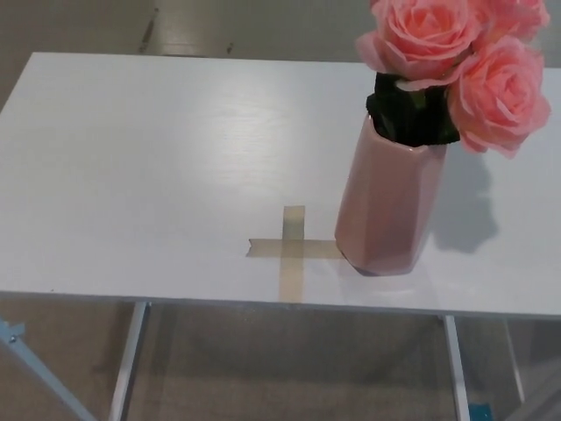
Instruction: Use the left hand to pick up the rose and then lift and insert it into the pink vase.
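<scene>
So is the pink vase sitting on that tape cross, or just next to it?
Touching. In the head view the pink vase stands upright with its base covering the right arm's end of the tape cross on the white table.

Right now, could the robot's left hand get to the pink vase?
Probably yes, though the left hand is out of view now. The pink vase stands upright near the table's front edge, and the tabletop to its left holds only a tape cross.

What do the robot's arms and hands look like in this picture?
Nothing to describe: neither arm nor hand shows in the head view. Only the white table, its tape cross and the pink vase of pink roses are in sight.
</scene>
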Controlling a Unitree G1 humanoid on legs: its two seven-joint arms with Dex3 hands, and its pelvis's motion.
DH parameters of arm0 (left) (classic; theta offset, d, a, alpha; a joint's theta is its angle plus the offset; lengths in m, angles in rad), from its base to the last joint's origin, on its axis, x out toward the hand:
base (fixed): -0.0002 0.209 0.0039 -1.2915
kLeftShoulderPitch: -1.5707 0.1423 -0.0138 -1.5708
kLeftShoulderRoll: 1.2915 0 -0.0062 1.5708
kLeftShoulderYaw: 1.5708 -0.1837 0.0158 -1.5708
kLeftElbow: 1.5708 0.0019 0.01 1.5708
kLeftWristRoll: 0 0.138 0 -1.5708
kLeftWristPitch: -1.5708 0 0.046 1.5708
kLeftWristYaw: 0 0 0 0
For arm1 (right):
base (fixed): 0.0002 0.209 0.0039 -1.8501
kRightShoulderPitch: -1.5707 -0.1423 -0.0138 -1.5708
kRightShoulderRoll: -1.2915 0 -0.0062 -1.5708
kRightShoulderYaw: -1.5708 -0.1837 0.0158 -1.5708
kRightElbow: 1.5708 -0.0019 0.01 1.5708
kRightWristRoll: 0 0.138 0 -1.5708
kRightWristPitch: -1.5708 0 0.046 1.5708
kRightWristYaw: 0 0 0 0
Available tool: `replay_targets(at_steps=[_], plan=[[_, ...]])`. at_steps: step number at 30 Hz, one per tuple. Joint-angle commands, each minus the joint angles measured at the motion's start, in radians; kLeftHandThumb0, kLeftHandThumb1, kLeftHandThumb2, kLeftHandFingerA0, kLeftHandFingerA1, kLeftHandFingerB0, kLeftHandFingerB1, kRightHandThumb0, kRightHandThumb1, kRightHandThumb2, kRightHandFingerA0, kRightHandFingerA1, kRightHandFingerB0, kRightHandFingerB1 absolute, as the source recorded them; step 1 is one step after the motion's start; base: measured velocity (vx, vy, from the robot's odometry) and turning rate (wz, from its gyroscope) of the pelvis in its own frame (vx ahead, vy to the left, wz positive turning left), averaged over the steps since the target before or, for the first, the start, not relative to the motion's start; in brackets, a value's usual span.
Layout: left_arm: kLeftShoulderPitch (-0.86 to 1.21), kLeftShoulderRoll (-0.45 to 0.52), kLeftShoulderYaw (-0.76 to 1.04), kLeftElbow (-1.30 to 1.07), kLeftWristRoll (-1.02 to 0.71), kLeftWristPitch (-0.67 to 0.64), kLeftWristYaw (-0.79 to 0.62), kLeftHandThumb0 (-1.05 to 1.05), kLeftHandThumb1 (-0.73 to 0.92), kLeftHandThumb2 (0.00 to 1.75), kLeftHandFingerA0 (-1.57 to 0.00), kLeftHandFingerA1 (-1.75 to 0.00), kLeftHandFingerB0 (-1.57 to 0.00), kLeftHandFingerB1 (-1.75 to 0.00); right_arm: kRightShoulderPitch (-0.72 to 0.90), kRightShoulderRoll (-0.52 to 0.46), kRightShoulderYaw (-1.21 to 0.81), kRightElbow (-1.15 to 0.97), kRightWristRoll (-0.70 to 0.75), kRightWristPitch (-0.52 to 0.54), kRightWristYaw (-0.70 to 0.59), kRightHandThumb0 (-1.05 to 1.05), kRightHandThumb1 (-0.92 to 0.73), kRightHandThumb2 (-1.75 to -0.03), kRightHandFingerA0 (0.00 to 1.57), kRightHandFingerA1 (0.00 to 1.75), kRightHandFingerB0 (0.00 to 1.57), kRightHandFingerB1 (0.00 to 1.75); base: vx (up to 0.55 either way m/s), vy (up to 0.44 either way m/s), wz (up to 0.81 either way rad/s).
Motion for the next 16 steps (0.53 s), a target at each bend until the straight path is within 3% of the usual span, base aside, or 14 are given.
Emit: replay_targets(at_steps=[1,2,5,6,16], plan=[[-0.200,0.001,-0.109,0.534,0.226,-0.212,0.392,-0.85,0.53,0.90,-0.15,-0.40,-0.14,-0.38,0.036,0.017,-0.044,0.012,0.035,-0.044,-0.059,-0.32,-0.63,-0.59,0.64,0.42,0.55,0.39,0.00,0.000,0.00],[-0.213,0.006,-0.084,0.547,0.190,-0.206,0.372,-0.85,0.63,0.60,-0.21,-0.30,-0.20,-0.28,0.025,0.019,-0.042,0.012,0.031,-0.041,-0.059,-0.32,-0.63,-0.59,0.64,0.42,0.55,0.39,0.00,0.000,0.00],[-0.248,0.012,-0.045,0.603,0.133,-0.195,0.343,-0.84,0.61,0.60,-0.22,-0.30,-0.19,-0.27,0.005,0.021,-0.041,0.011,0.027,-0.033,-0.057,-0.32,-0.63,-0.59,0.64,0.42,0.55,0.39,0.00,0.000,0.00],[-0.251,0.014,-0.038,0.618,0.122,-0.193,0.337,-0.85,0.49,0.82,-0.18,-0.39,-0.16,-0.36,0.005,0.022,-0.043,0.010,0.028,-0.032,-0.057,-0.31,-0.63,-0.59,0.64,0.42,0.55,0.39,0.00,0.000,0.00],[-0.311,0.016,-0.073,0.744,0.133,-0.263,0.330,-0.80,0.47,0.80,-0.18,-0.39,-0.14,-0.36,0.001,0.024,-0.072,0.002,0.039,-0.035,-0.032,-0.29,-0.64,-0.59,0.64,0.43,0.54,0.39,0.00,0.000,0.00]])
